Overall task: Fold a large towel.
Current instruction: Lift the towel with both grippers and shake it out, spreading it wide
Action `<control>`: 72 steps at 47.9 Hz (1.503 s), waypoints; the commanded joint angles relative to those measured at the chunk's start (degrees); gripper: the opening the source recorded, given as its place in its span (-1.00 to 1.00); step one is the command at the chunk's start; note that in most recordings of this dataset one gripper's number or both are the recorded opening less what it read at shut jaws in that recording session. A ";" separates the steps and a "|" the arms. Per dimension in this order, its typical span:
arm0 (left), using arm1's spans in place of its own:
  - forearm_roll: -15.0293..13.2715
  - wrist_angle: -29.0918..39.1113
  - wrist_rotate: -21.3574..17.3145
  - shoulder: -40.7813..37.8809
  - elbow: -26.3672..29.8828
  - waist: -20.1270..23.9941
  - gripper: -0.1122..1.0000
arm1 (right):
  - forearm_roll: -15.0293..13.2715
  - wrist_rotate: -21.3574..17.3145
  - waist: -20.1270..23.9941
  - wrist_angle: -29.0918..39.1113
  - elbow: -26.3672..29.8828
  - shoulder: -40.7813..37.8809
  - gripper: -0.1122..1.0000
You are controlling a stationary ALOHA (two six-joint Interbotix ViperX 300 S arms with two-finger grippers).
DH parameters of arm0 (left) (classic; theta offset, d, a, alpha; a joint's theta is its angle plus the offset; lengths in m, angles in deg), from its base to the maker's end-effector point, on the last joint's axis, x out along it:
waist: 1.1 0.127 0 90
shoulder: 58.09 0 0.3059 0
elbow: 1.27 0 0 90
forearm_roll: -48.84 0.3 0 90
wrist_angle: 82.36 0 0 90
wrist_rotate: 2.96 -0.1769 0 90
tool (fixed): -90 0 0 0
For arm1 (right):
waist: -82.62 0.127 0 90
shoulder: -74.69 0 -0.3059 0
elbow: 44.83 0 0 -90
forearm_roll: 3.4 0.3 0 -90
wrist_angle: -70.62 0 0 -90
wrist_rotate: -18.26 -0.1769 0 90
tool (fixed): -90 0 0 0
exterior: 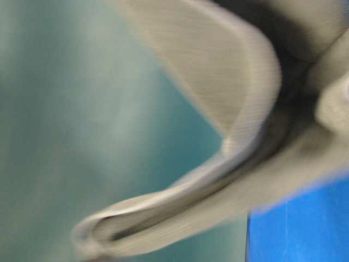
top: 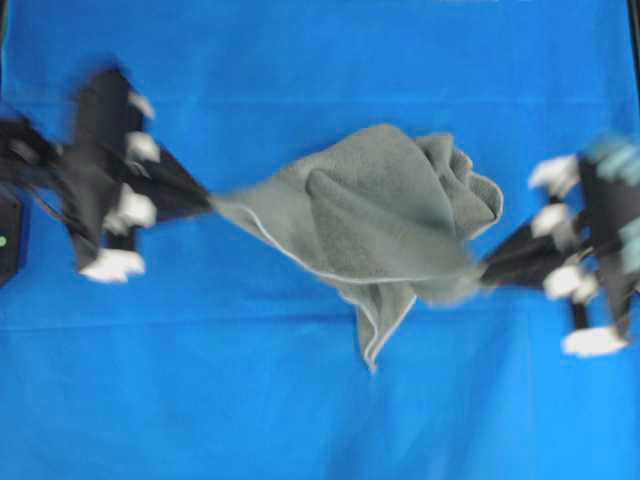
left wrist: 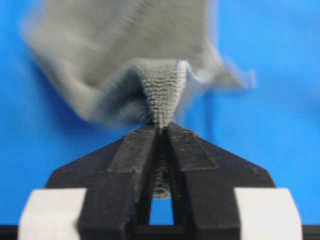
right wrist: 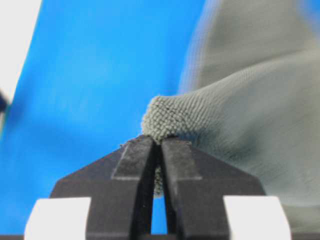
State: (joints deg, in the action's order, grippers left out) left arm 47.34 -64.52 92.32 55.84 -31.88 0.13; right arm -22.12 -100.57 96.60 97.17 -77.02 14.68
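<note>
Because a large cloth can only be folded once it hangs or lies flat, the grey-green, fuzzy microfibre towel with its thin pale stitched hem (top: 375,225) is held at two opposite ends, bunched in the middle of the overhead frame above the bright blue background sheet (top: 300,400). At centre left of that view the left gripper (top: 205,203), black with white blocks on its body, has its jaws pressed together on a pinch of the towel's left tip; the left wrist view shows the pile squeezed into a narrow ridge between the two black fingers (left wrist: 137,150), with a little cloth poking through behind them. At centre right the right gripper (top: 487,272) is likewise clamped tight on a rounded nub of fabric, seen in its own wrist view just above the closed fingers (right wrist: 177,150). Between the two grips the towel is crumpled, with one pointed corner (top: 372,360) drooping toward the lower middle of the frame. Gripping the ends apart probably serves to spread the cloth taut. The table-level view gives only a blurred hem edge (exterior: 240,136) close to the lens.
</note>
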 commanded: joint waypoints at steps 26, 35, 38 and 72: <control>-0.18 5.89 -7.21 14.77 17.49 25.49 -0.73 | -18.19 0.44 -24.79 15.12 22.24 9.67 -0.75; -1.49 13.71 -3.52 14.85 17.67 21.88 -0.73 | -11.78 0.09 -22.32 17.67 24.43 7.73 -0.75; -1.41 17.49 -0.18 15.47 18.37 18.11 -0.73 | -7.65 0.09 -19.34 17.14 24.79 7.73 -0.75; -0.44 23.29 17.67 17.31 21.80 -10.28 -0.73 | 1.58 -0.09 5.27 6.94 26.37 7.21 -0.75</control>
State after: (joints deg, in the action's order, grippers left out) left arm 46.81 -41.67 109.63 73.95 -12.10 -10.50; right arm -20.28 -100.66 101.69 104.72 -52.14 21.98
